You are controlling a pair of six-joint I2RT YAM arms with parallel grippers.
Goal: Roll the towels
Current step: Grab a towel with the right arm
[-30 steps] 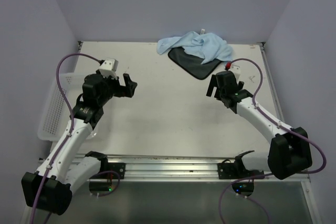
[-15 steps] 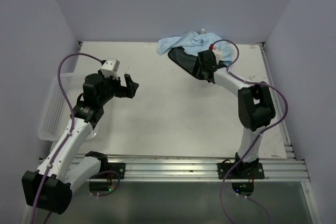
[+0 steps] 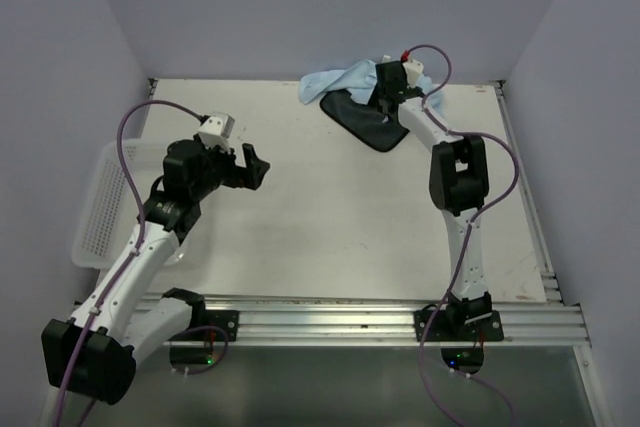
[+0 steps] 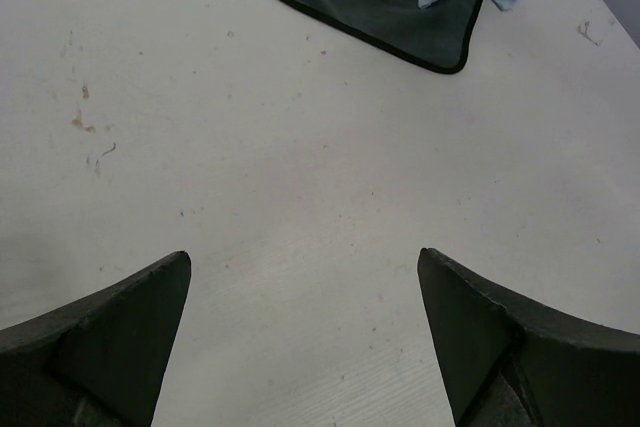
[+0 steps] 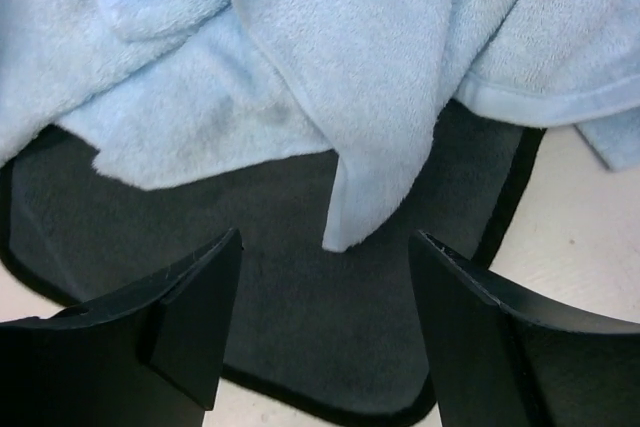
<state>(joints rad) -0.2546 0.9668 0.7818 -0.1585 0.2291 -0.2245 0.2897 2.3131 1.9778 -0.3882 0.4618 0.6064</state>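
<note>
**Position of the work.** Both towels lie in 1 heap at the far edge of the desk (image 3: 330, 217), upper centre-right of the overhead frame. The light blue towel (image 3: 340, 79) is crumpled on top. The dark towel (image 3: 365, 125) lies flat beneath it with its near corner exposed. Neither is rolled.

**Change noted.** Within the last second I have swung the right gripper (image 3: 388, 90) from mid-desk, right of centre, up to the heap. It now hangs directly over the cloths. In the right wrist view its jaws stand apart, straddling a hanging point of the blue towel, with the dark towel under both tips. Nothing is clamped.

**Left side.** The left gripper (image 3: 250, 165) has barely shifted. It sits left of centre over bare desk, jaws spread wide and holding nothing. A white mesh basket (image 3: 95, 212) sits at the left edge of the frame.

**Assessment.** I judge the task to be at its opening step, lifting the blue towel clear of the dark one so each can be laid flat.

**Risk.** A deep pinch here could take both layers together.
</note>
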